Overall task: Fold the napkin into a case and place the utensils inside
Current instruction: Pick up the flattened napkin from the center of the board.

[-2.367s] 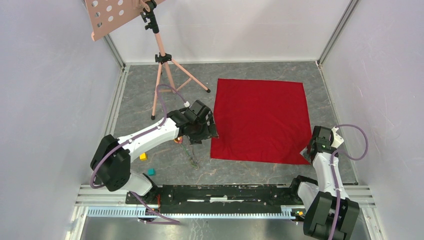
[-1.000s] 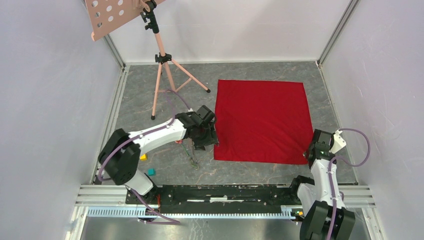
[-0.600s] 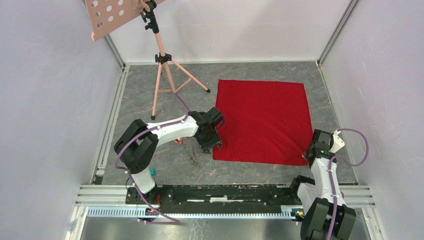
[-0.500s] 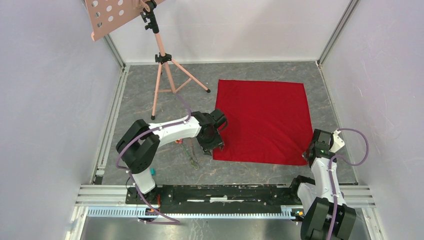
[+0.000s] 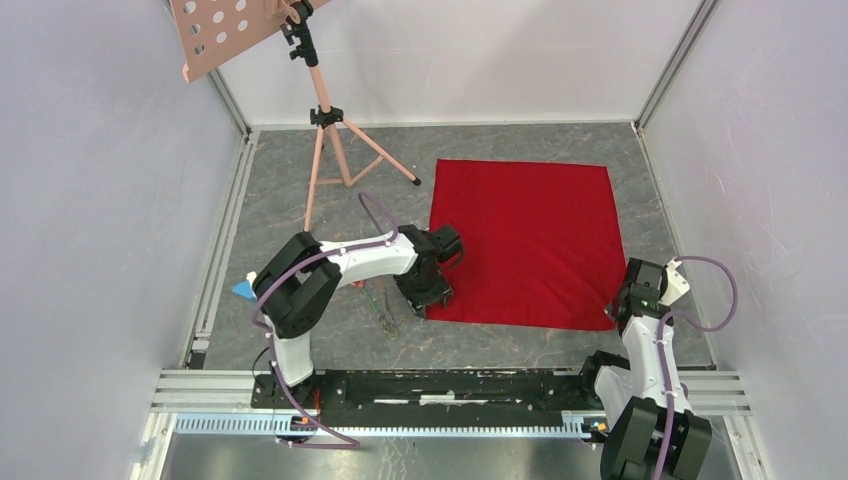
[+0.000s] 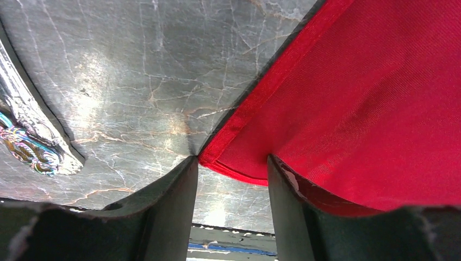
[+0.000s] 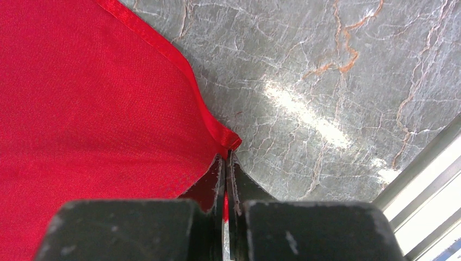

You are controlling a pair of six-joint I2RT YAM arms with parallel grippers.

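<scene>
The right gripper (image 7: 226, 182) pinches the lower-right corner of the napkin (image 5: 525, 240). The left gripper (image 6: 232, 182) stands half-open astride its lower-left corner.

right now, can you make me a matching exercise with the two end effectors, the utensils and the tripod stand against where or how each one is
Things:
1. left end effector
2. right end effector
3. utensils
4. tripod stand

Place or state:
a. standing upright, far and left of the napkin
b. pinched shut on the napkin's near right corner
c. lying on bare table just left of the napkin
d. open, astride the napkin's near left corner

Pairs: 1-d, 2-b, 3-c, 4-a
</scene>
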